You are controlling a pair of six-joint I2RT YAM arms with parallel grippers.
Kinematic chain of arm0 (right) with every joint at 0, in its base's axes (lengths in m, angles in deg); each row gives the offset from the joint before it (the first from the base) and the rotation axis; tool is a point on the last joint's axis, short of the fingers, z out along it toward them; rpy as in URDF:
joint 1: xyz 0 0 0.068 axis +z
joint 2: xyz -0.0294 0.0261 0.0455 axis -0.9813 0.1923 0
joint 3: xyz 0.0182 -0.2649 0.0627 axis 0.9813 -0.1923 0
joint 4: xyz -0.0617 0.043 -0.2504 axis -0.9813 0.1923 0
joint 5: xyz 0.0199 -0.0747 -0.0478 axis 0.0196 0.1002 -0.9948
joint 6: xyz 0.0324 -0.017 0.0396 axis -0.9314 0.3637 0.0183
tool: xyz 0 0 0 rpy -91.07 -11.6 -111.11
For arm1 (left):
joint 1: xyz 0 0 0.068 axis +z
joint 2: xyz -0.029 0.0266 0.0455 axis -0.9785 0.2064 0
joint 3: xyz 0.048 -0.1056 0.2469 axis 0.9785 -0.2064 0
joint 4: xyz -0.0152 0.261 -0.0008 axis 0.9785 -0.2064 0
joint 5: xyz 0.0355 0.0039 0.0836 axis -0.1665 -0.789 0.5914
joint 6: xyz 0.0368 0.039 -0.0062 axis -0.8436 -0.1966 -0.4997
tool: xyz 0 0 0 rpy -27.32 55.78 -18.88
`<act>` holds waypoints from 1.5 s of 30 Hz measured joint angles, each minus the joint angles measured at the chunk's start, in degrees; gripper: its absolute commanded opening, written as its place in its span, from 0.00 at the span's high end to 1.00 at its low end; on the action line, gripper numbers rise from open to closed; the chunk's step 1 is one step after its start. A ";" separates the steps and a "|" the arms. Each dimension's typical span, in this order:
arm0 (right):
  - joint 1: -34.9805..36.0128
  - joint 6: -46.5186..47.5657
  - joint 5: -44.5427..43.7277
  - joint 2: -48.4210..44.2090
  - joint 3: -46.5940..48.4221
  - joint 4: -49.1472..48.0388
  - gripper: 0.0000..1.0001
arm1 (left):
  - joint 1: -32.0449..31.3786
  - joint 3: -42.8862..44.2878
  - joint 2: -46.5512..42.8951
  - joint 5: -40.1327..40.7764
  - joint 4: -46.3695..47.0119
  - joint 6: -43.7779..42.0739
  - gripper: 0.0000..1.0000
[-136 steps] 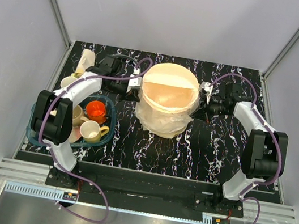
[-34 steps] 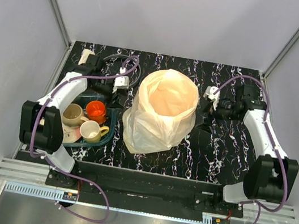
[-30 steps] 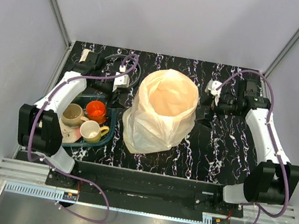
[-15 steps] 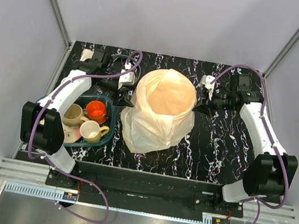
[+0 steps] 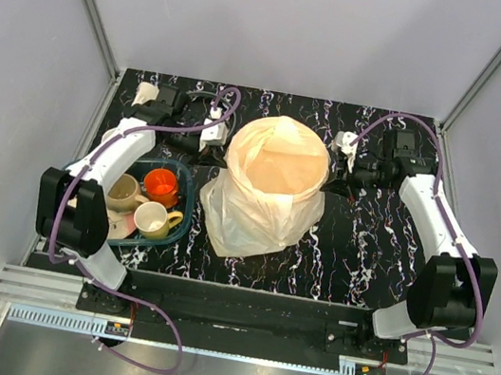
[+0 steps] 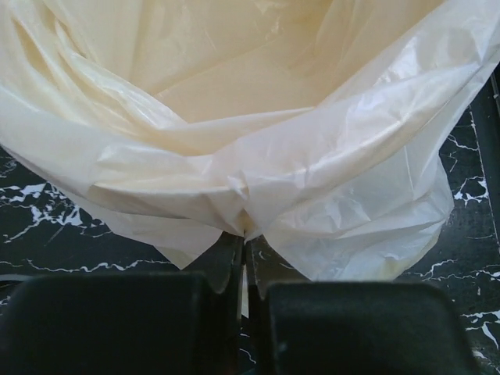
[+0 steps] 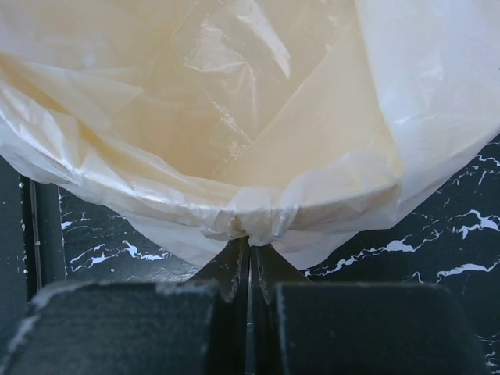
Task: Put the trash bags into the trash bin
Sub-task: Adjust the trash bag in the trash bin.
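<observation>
A translucent whitish-yellow trash bag [image 5: 262, 204] is draped over the round trash bin, hanging down its sides to the table. The bin is covered by the film and only its round mouth shape shows. My left gripper [image 5: 223, 146] is at the bag's left side, shut on a pinch of the film at the rim fold [image 6: 244, 237]. My right gripper [image 5: 332, 174] is at the bag's right side, shut on a bunched bit of the film [image 7: 251, 239]. In both wrist views the bag [image 6: 258, 117] [image 7: 234, 109] opens up in front of the fingers.
A teal dish tray [image 5: 186, 204] stands left of the bin and holds an orange cup [image 5: 161, 184], a beige cup [image 5: 122, 192] and a yellow cup [image 5: 153, 220]. Grey walls enclose the black marbled table [image 5: 364, 255] on three sides.
Both grippers moved in to the bag's rim from either side and went from open to shut on the film. The bag's skirt shifted slightly.
</observation>
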 measured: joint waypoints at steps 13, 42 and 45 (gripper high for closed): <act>0.00 -2.86 0.02 0.66 -7.96 -5.99 1.00 | -0.57 -4.72 5.81 1.36 0.09 -3.61 0.97; -4.94 -3.43 -1.25 -6.23 -1.01 0.94 0.00 | 3.41 -1.81 -4.37 -0.70 -1.73 0.13 0.31; -4.00 -4.87 -0.09 -5.20 1.07 0.17 0.01 | 1.73 -1.88 -4.28 -0.98 1.11 3.43 0.45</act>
